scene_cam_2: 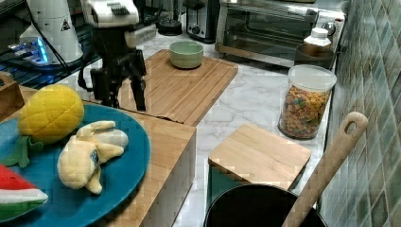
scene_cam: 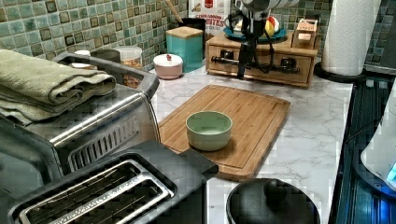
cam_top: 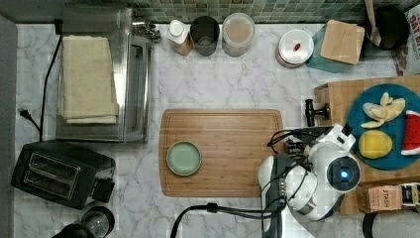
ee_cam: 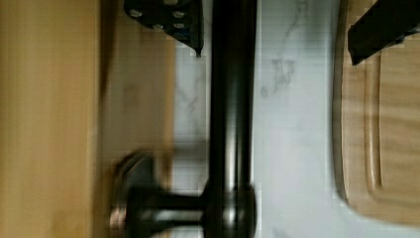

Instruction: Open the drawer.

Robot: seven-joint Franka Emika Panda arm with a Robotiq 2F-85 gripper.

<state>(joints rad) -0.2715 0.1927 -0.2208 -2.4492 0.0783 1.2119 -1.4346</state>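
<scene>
Hovering over the handle (ee_cam: 232, 114), my gripper (ee_cam: 277, 29) has its fingers (ee_cam: 171, 20) spread, one on each side of the black bar and touching neither in the wrist view. I see the drawer (scene_cam: 259, 63) in the left view at the back of the desk (scene_cam: 308, 135), its bamboo front flush with the box around it, so it looks closed. In the top view the box sits at the top view's right edge, with the handle's end (cam_top: 312, 112) poking out toward the board (cam_top: 223, 151). A blue plate (scene_cam_2: 113, 189) with a toy lemon (scene_cam_2: 51, 112), banana and watermelon slice lies on the box top. In the right view I see the gripper (scene_cam_2: 124, 92) hanging just past the box edge, fingers pointing down, between the box and the board. A green bowl (cam_top: 183, 158) stands on the board, well apart from the drawer. A toaster oven (cam_top: 99, 74) with folded towels and a black toaster (cam_top: 59, 173) stand at the top view's left.
</scene>
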